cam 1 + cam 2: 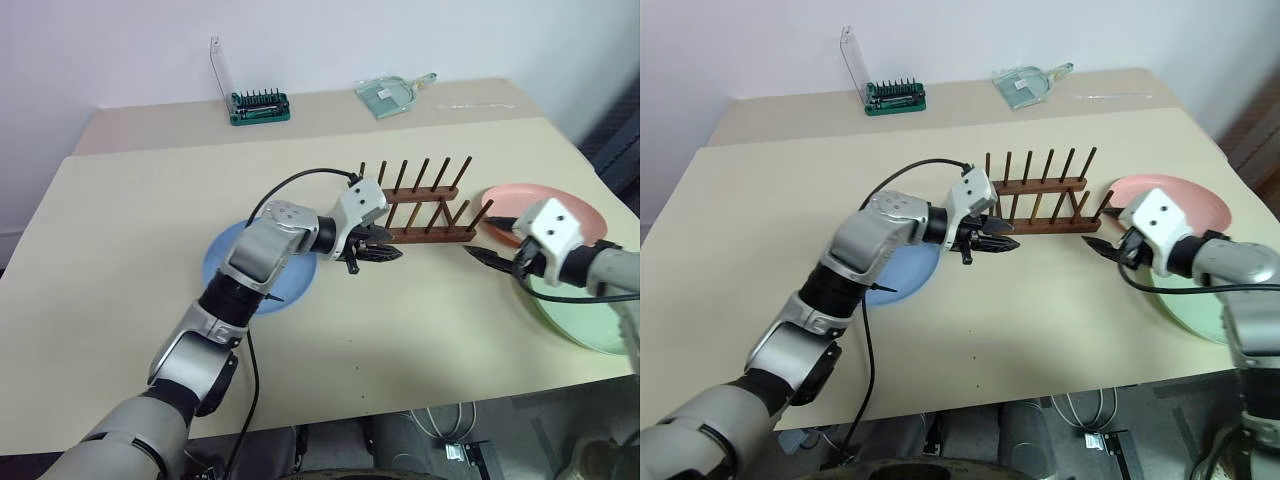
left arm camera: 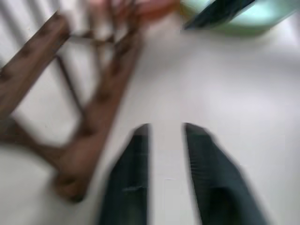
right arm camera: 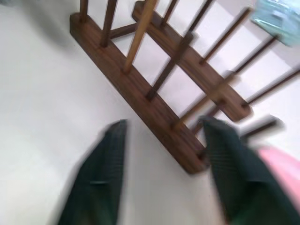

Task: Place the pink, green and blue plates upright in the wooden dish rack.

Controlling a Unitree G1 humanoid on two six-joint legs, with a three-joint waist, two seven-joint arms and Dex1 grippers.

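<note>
Wooden rack (image 1: 425, 205) stands empty at the table's (image 1: 120, 250) centre, its pegs upright. At its 9 o'clock the left gripper (image 1: 378, 252) hovers just beside the near rail's end, fingers parted and holding nothing. The blue plate (image 1: 225, 262) lies flat further toward 9 o'clock, under that arm. At 3 o'clock the right gripper (image 1: 490, 243) hangs with fingers spread wide, empty, over the rim of the pink plate (image 1: 520, 198), which overlaps the green plate (image 1: 580, 320) toward 5 o'clock.
</note>
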